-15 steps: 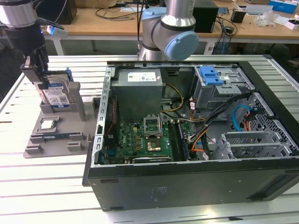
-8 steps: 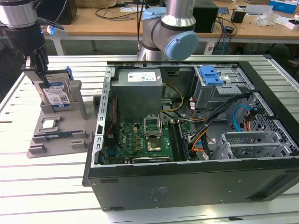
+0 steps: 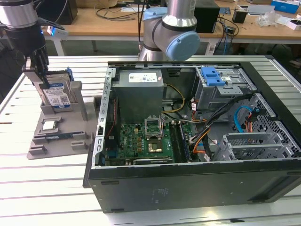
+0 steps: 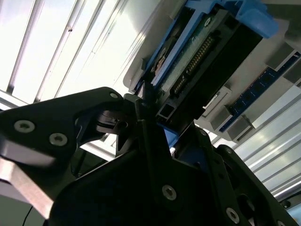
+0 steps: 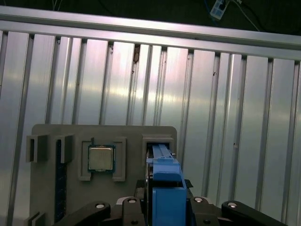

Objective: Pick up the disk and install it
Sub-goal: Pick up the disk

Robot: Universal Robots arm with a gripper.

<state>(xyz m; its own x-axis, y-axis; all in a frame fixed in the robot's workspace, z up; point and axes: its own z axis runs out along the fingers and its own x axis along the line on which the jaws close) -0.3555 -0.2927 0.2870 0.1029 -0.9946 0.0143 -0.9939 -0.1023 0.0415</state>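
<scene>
The disk (image 3: 56, 96), silver with a blue-and-white label and a blue bracket, stands on edge in a slot of the grey holder (image 3: 56, 136) at the exterior view's left. My gripper (image 3: 41, 75) reaches down over its top edge. In the first wrist view the disk's blue bracket (image 5: 167, 188) sits tight between the two black fingers of the gripper (image 5: 167, 207). The second wrist view shows the disk's (image 4: 207, 52) underside and connector, with the gripper (image 4: 148, 108) closed on its end. The disk is still seated in the holder's slot.
A small square silver chip (image 3: 50, 124) lies in the holder beside the disk, also the chip (image 5: 100, 157). The open black computer case (image 3: 188, 179) lies at the exterior view's right, with a metal drive cage and blue latch (image 3: 214, 75). The table is ribbed aluminium.
</scene>
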